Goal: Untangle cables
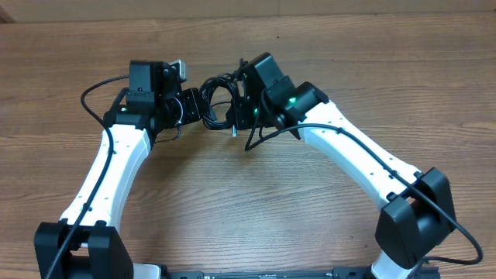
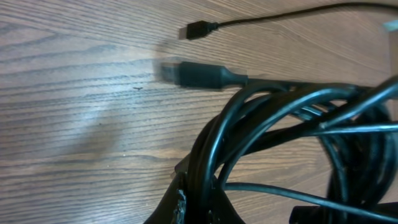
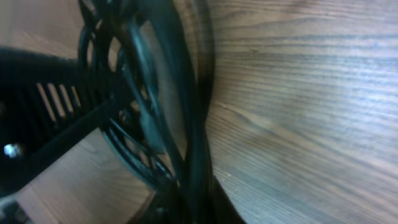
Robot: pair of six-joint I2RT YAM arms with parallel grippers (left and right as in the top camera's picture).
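A tangled bundle of black cables (image 1: 218, 99) hangs between my two grippers above the wooden table. My left gripper (image 1: 194, 106) is shut on the bundle's left side; in the left wrist view the strands (image 2: 249, 124) run down between its fingers (image 2: 202, 199). My right gripper (image 1: 242, 97) is shut on the bundle's right side; in the right wrist view a thick strand (image 3: 193, 130) passes between its fingers (image 3: 196, 208). A USB plug (image 2: 196, 73) and a smaller plug (image 2: 198, 30) stick out of the bundle. A plug end (image 1: 232, 129) dangles below it.
A loose black cable loop (image 1: 263, 138) hangs under the right gripper. The wooden table (image 1: 256, 201) lies open in front and behind. The left arm's own cable (image 1: 91, 94) arcs out to the left.
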